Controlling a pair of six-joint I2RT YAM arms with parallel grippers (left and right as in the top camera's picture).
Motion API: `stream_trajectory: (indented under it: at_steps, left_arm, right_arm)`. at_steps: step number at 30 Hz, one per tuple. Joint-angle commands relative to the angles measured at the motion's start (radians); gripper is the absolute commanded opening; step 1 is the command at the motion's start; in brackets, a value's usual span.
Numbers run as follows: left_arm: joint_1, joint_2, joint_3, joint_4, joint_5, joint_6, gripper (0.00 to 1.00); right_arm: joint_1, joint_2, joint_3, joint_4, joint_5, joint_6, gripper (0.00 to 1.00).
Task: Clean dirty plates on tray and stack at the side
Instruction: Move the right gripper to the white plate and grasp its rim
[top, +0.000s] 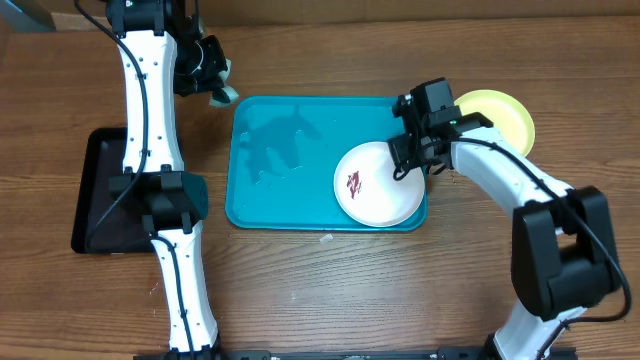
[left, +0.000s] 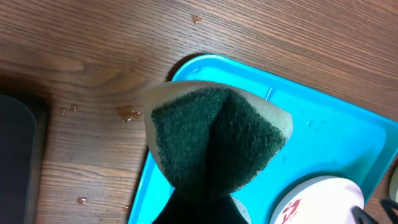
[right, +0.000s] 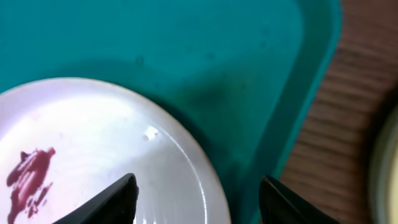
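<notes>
White plate (top: 385, 203): lies flat in the near-right corner of the turquoise tray (top: 270, 200), rim close to the tray's near and right walls. Dark-red smear (top: 353, 183) sits left of the plate's centre.

Right fingers (right: 118, 198): spread apart and gripping nothing. They are low over the plate's far-right rim. In the wrist view one finger hangs over the white surface and the other over the tray's right rim, with the plate edge running between them.

Black tray (top: 100, 190): on the tabletop (top: 330, 290) near its left edge, well apart from the turquoise tray.

Yellow-green plate (top: 505, 115): off the tray, on the tabletop just beyond the tray's far-right corner and partly hidden by the right arm.

Left fingers (top: 208, 80): closed tight on a folded sponge (left: 214, 137), dark green scouring face outward and pale backing at the edges. The sponge hangs over the tray's far-left corner. Small droplets (left: 127, 114) lie on the wood beside that corner.
</notes>
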Motion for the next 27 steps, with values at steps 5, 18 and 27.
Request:
stream_trajectory:
  at_steps: [5, 18, 27]
  left_arm:
    - [-0.008, -0.015, 0.016, -0.002, -0.005, 0.023, 0.04]
    - [-0.008, -0.015, 0.016, -0.002, -0.005, 0.023, 0.04]
    - [-0.008, -0.015, 0.016, -0.002, -0.002, 0.022, 0.04]
  right_arm:
    - [-0.004, 0.046, -0.002, -0.008, -0.026, -0.018, 0.64]
    - [-0.003, 0.060, -0.002, -0.064, -0.065, 0.051, 0.61]
    - [0.004, 0.060, -0.001, -0.100, -0.155, 0.280, 0.49]
